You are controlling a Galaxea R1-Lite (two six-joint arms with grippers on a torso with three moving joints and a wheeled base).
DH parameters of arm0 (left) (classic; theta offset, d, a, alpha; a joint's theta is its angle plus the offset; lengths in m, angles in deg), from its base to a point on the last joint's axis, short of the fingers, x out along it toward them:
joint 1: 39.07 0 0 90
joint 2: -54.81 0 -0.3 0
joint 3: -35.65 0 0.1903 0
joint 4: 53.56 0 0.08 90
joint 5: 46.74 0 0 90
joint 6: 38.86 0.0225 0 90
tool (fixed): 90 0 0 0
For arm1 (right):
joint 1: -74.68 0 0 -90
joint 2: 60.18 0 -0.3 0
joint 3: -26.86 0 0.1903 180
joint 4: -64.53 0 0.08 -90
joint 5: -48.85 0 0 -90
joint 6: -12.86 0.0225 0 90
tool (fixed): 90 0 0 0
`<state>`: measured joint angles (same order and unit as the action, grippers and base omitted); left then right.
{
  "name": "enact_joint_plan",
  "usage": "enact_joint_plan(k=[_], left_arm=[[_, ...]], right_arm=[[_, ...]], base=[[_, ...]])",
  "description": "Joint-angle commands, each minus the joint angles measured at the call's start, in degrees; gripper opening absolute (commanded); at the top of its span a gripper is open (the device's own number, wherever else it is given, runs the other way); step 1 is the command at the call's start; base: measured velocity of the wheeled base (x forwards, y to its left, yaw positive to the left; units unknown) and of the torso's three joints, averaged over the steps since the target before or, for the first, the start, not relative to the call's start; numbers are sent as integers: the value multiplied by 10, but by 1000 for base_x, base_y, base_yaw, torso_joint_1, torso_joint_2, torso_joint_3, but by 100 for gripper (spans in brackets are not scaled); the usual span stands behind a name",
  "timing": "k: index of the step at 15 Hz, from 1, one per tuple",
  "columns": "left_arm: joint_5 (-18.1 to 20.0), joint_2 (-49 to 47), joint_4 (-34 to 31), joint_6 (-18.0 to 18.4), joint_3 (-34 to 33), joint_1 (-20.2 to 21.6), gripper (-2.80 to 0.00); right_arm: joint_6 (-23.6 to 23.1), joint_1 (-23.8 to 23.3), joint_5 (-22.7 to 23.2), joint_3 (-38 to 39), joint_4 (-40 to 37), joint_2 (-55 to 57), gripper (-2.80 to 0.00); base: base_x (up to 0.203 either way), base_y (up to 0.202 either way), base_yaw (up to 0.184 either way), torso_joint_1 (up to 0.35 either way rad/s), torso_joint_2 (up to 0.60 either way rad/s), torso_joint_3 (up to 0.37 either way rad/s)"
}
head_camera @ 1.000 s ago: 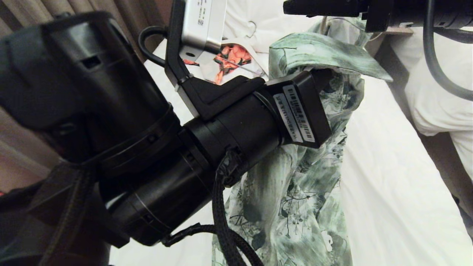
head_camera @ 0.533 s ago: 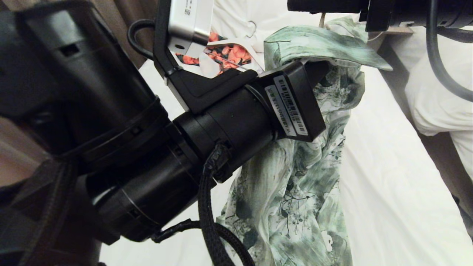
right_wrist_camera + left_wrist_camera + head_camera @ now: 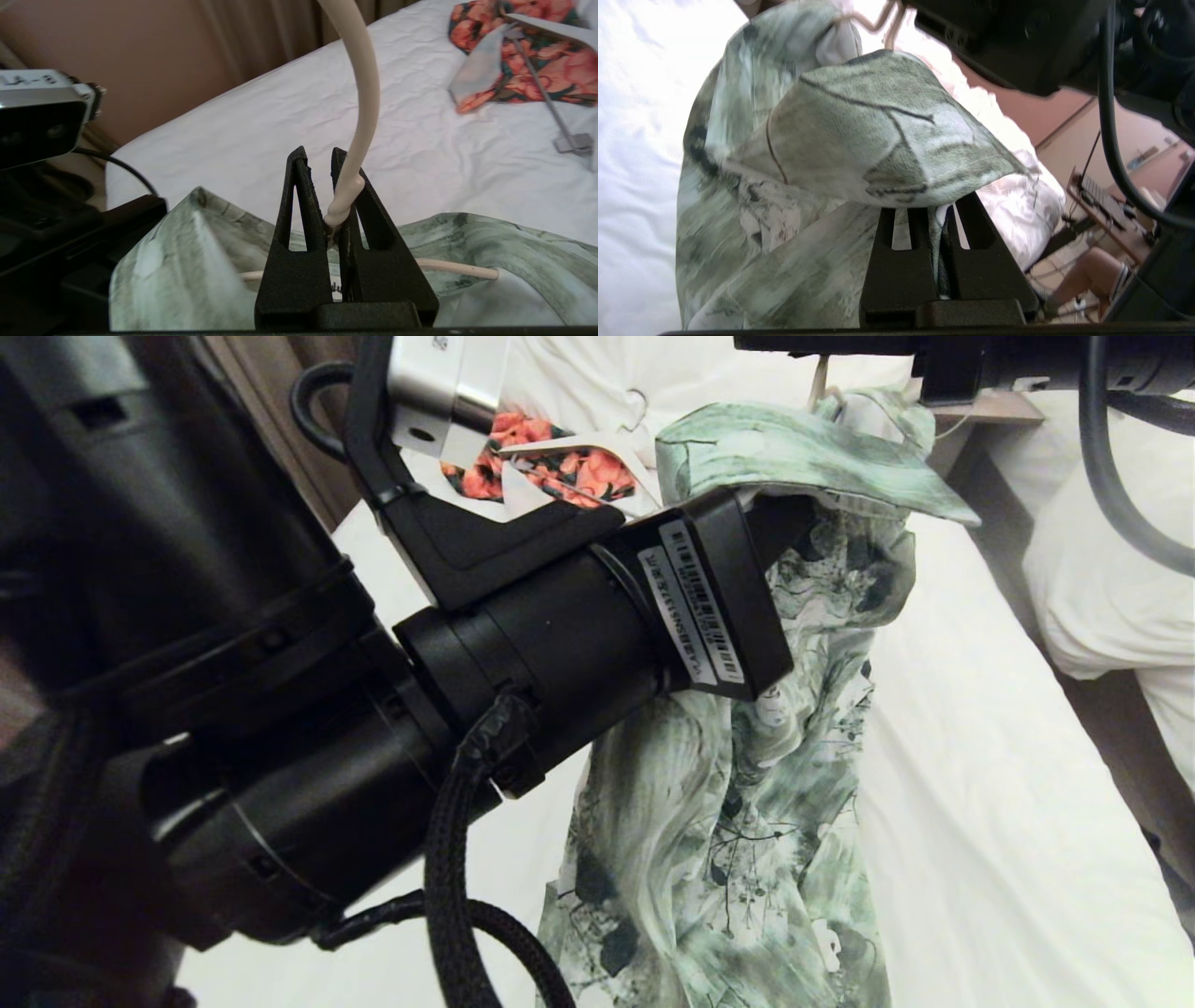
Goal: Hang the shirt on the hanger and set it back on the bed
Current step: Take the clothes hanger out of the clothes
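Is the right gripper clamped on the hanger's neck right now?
Yes: in the right wrist view the right gripper is shut on the cream hanger just above the shirt.

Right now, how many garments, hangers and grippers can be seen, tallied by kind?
Garments: 2, the green shirt and the orange-red floral garment.
Hangers: 2, the cream hanger and the white hanger.
Grippers: 2, left gripper, right gripper.
Total: 6

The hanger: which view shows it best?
Right wrist view: the right gripper is shut on the cream hanger at the base of its hook. Left wrist view shows a strip above the shirt; head view only a sliver.
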<state>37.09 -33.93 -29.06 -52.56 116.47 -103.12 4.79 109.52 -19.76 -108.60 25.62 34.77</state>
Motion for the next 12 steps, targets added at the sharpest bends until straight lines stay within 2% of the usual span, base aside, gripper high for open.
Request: enact_joint_plan(k=[1,2,3,6,9,12], left_arm=[[-1,10,-17,-2,7,0,-280],[-2,9,-17,-1,6,0,-280],[-1,9,-17,0,3,0,0],[2,15,-16,2,1,0,0],[28,45,-16,2,-17,0,0],[42,58,-15,3,-23,6,0]], right_arm=[[-1,0,-6,-2,0,0,-280],[0,0,-11,-2,1,0,-280],[0,0,-11,-2,1,0,-280],[0,-3,-16,-3,1,0,-280],[0,-3,-35,-3,7,0,-280],[0,-3,-80,-3,36,6,-280]], base=[[0,0,0,0,0,0],[0,0,0,0,0,0],[0,0,0,0,0,0],[0,0,0,0,0,0],[0,0,0,0,0,0],[0,0,0,0,0,0]])
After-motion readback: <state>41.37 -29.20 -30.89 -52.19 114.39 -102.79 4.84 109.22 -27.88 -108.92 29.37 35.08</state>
